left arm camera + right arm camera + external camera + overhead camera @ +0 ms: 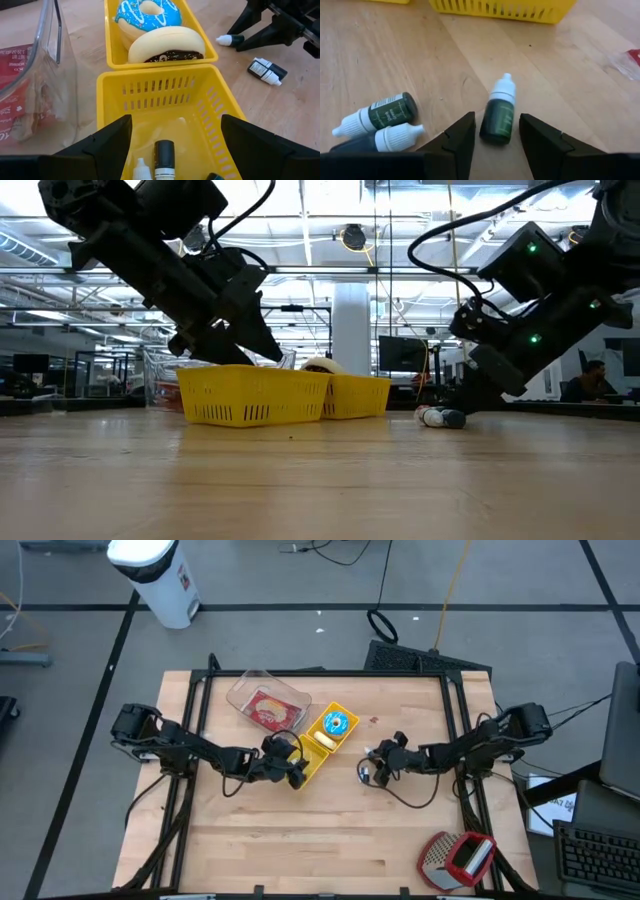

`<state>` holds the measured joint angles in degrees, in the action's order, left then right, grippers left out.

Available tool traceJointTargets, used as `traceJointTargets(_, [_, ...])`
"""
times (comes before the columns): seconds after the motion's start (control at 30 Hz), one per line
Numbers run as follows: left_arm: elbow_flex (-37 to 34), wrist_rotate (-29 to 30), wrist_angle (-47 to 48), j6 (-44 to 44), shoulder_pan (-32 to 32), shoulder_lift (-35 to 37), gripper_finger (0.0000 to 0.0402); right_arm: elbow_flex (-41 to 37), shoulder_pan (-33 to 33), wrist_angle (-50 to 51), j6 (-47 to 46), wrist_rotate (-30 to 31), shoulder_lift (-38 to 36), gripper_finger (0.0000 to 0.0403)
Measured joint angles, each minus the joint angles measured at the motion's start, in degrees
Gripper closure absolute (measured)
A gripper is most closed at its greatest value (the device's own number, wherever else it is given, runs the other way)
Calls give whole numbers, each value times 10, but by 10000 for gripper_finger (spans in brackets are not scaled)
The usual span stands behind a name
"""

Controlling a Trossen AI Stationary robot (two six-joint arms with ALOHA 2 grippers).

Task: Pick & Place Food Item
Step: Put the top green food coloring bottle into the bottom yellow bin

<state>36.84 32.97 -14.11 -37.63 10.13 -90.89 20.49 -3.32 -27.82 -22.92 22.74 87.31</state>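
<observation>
A small dark green dropper bottle with a white cap lies on its side on the wooden table. My right gripper is low over it, open. One finger stands on each side of the bottle's body, with a thin gap on both sides. Two more bottles lie beside it. My left gripper hovers open above the nearer yellow basket, which has a few small bottles on its floor. The farther yellow basket holds a blue-iced doughnut and a chocolate-filled bun.
A clear plastic container with a red packet stands at the far left of the baskets. A red and grey object sits at the near right corner. Bare wood stretches along the near side.
</observation>
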Motion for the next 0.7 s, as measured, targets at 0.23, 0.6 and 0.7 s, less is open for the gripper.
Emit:
traceJointTargets(0.23, [0, -1, 1, 0, 0, 0, 94, 0, 4, -4, 20, -3, 1, 315])
traceJointTargets(0.6, [0, -76, -91, -15, 0, 0, 94, 30, 0, -52, 140, -1, 2, 346])
traceJointTargets(0.7, [0, -114, -153, -4, 0, 0, 94, 65, -10, -52, 200, 0, 2, 335])
